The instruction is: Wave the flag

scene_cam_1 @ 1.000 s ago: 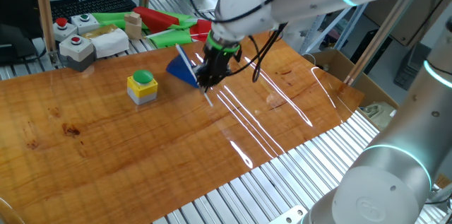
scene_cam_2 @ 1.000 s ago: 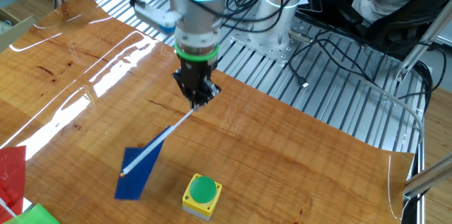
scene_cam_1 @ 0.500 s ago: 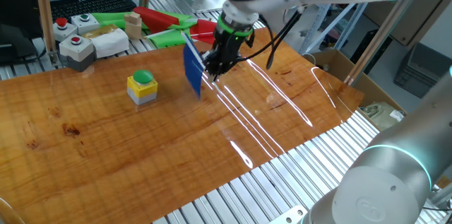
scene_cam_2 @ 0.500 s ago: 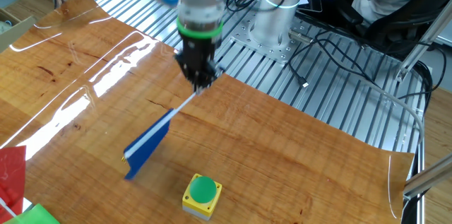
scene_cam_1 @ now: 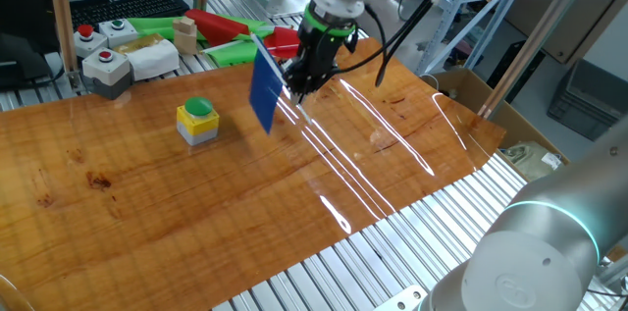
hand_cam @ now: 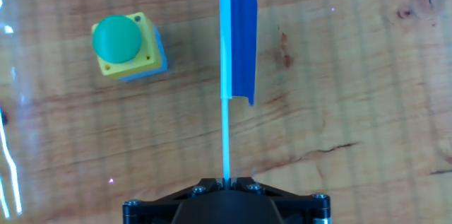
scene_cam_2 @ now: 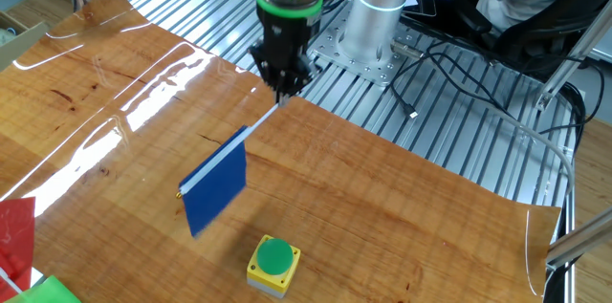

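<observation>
Flag [scene_cam_2: 216, 183] stick pinched in gripper [scene_cam_2: 284, 90]; cloth out ahead, off table

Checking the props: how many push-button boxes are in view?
4: a yellow box with green button near the flag; three grey boxes at the table's far corner. Others may be hidden.

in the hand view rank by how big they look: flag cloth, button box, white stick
1. Flag cloth: covers the most picture, though it is seen almost edge-on and runs off the top.
2. Button box: close behind; it sits farther from the camera, so this order is unsure.
3. Stick: long but very thin, held in the gripper.
</observation>
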`<action>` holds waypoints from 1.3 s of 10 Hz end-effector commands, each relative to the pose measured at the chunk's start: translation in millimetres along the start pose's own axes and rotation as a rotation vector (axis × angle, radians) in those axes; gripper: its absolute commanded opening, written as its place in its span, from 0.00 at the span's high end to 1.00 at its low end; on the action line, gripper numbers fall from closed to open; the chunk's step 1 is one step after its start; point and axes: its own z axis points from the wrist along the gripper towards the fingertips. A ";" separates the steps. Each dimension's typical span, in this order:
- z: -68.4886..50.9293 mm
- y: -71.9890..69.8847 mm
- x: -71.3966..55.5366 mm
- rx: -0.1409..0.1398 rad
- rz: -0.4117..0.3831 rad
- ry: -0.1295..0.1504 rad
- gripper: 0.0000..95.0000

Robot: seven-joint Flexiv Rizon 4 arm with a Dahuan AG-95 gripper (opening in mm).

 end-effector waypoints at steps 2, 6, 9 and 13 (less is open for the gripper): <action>-10.9 4.0 3.6 0.002 -0.002 0.006 1.00; -23.8 16.0 8.3 0.002 0.006 0.009 1.00; -29.7 46.0 19.9 -0.004 0.062 0.013 1.00; -32.0 98.0 32.9 -0.103 0.219 0.034 1.00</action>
